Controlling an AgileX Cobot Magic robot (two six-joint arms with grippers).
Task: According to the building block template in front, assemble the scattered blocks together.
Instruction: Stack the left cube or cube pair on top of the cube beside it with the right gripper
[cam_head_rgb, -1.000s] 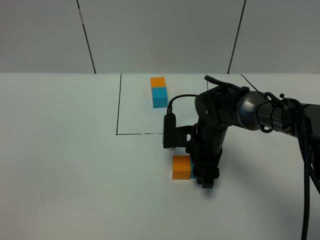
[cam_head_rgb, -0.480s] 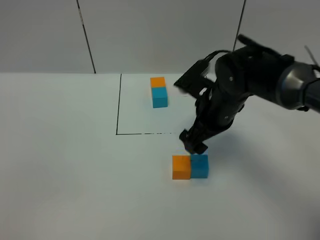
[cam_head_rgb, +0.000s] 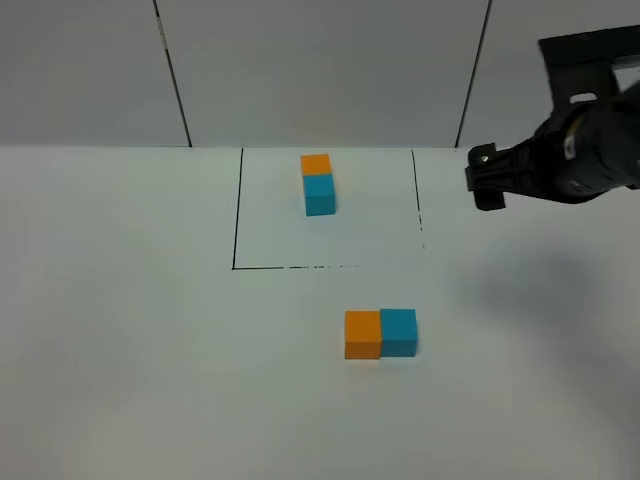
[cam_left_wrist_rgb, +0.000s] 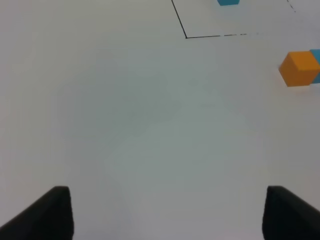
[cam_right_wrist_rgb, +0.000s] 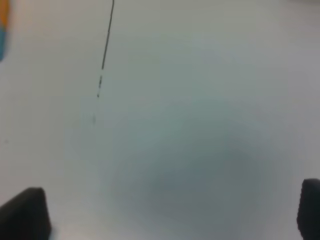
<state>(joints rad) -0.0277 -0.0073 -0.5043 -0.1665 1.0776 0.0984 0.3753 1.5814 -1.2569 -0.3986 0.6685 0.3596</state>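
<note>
My right claw (cam_right_wrist_rgb: 165, 215) is hanging wide open, empty, at two o'clock from the touching orange block (cam_head_rgb: 362, 334) and cyan block (cam_head_rgb: 398, 332); I am avoiding nudging them.

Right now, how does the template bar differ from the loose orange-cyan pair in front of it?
The template bar sits inside the black outline; the loose pair lies outside it, nearer the camera. The template bar runs front to back, orange farthest; the loose pair runs sideways, orange on the high view's left. The template bar looks smaller than the loose pair. Both: orange cube touching cyan cube.
</note>
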